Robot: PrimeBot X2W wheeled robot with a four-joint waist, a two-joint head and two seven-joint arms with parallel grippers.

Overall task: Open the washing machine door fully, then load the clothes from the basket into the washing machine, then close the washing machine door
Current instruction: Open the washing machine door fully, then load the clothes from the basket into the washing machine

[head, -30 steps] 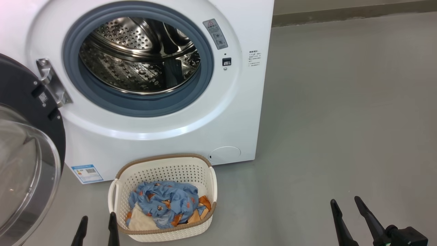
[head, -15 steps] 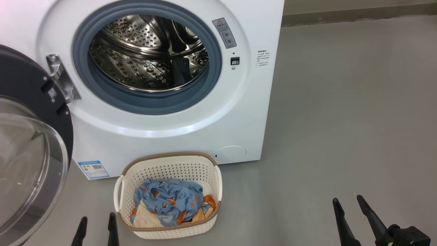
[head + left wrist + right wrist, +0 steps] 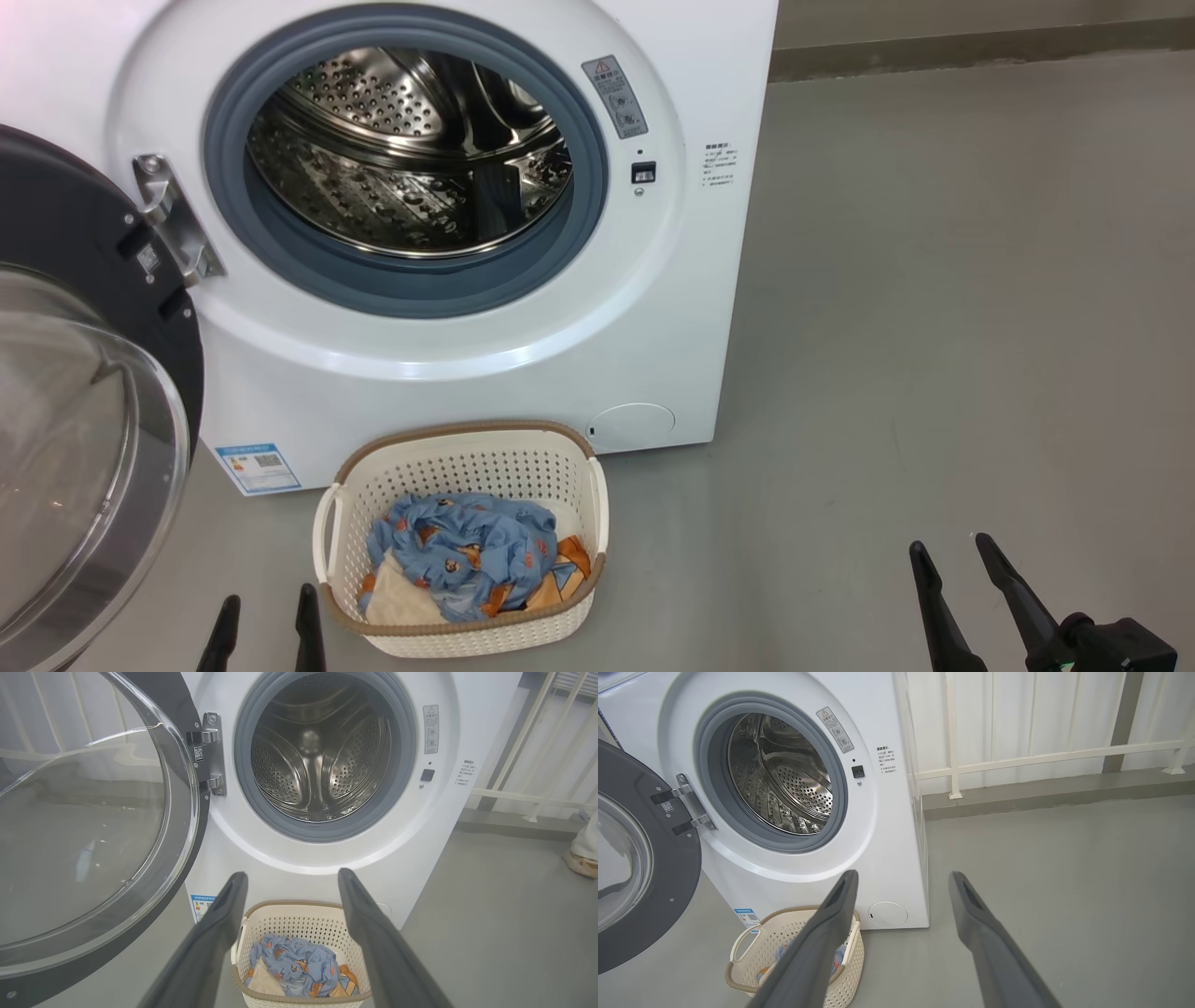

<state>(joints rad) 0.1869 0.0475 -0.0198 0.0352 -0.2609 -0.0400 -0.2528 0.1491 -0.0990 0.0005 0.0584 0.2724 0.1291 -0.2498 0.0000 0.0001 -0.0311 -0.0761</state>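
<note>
The large round glossy black washing machine door [image 3: 84,401], with its bulging clear glass window, stood swung wide on its hinge at the left of the big white boxy front-loading washing machine [image 3: 467,373], so the first step looked done (whether it could swing any further I could not tell). The perforated steel drum [image 3: 411,159] was bare, and the clothes [image 3: 467,560], a crumpled light blue piece with orange cartoon print over cream and orange cloth, all lay in the small cream perforated plastic basket [image 3: 467,467] with a brown woven-look rim, which sat on the grey floor [image 3: 934,327] just before the machine's lower front. Loading had therefore not begun, and closing the door came after that. The left gripper [image 3: 268,597] hovered just beside the basket's left end, jaws spread apart and holding nothing; the right gripper [image 3: 949,546] hung well apart from it over bare floor, jaws likewise parted and empty
</note>
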